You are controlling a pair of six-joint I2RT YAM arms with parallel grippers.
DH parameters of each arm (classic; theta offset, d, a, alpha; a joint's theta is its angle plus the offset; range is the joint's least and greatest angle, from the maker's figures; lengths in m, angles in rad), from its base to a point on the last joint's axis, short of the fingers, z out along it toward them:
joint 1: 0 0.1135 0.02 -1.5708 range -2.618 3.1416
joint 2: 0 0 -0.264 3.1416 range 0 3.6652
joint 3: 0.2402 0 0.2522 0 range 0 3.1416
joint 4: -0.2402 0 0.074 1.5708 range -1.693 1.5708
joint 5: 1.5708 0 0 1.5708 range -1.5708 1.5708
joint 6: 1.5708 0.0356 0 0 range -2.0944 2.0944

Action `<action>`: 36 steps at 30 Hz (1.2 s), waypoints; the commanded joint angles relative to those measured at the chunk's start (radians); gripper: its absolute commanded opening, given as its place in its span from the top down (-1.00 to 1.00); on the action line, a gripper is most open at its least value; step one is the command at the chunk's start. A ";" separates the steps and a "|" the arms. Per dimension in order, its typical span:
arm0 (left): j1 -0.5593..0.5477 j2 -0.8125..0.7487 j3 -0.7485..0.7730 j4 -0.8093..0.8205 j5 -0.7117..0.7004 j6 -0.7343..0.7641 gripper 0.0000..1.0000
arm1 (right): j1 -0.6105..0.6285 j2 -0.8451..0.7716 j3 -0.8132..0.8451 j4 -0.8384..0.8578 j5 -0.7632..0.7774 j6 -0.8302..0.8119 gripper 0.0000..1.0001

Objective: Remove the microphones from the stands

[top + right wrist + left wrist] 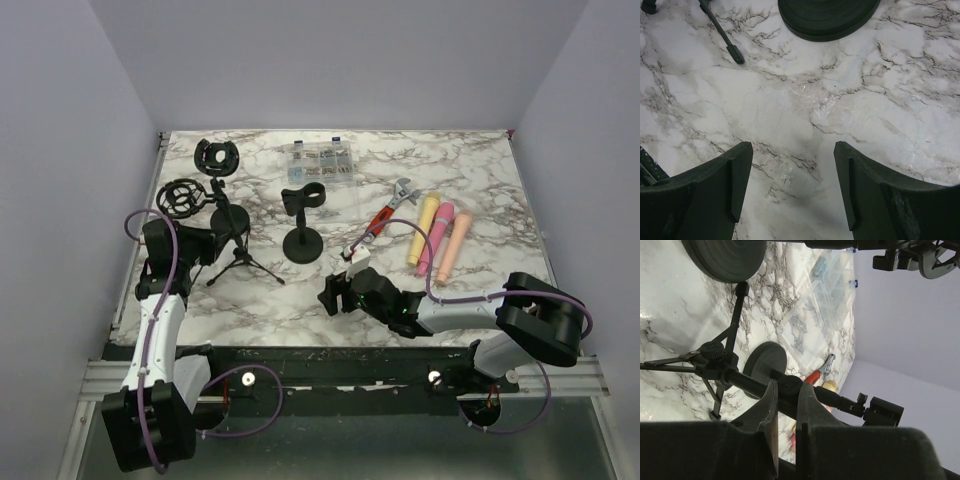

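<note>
L gripper (787, 391) nearly shut in front of tripod stand (713, 354) pole at 9 o'clock, not holding it. R gripper (792, 150) wide open, empty, over counter (790, 100). Mic in shock mount (181, 197): can't tell.

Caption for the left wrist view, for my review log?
Left gripper closed in front of the black tripod stand's pole, above the white marble tabletop.

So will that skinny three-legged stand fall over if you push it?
Probably tips easily: the tripod stand has thin legs under a long pole. It looks light. The left end effector is by its pole but isn't gripping it.
</note>
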 commanded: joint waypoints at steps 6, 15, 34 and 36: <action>-0.144 -0.015 -0.016 -0.184 -0.134 -0.168 1.00 | 0.006 -0.033 -0.006 0.018 0.004 0.009 -0.47; -0.168 -0.140 -0.094 -0.092 -0.190 -0.183 0.06 | 0.008 -0.054 -0.001 0.002 -0.006 0.011 -0.47; -0.079 -0.364 -0.122 -0.420 -0.178 -0.033 -0.97 | 0.034 -0.022 0.063 -0.021 -0.034 0.013 -0.47; -0.078 -0.332 -0.085 -0.526 -0.217 -0.013 -0.97 | 0.035 -0.017 0.070 -0.027 -0.035 0.012 -0.47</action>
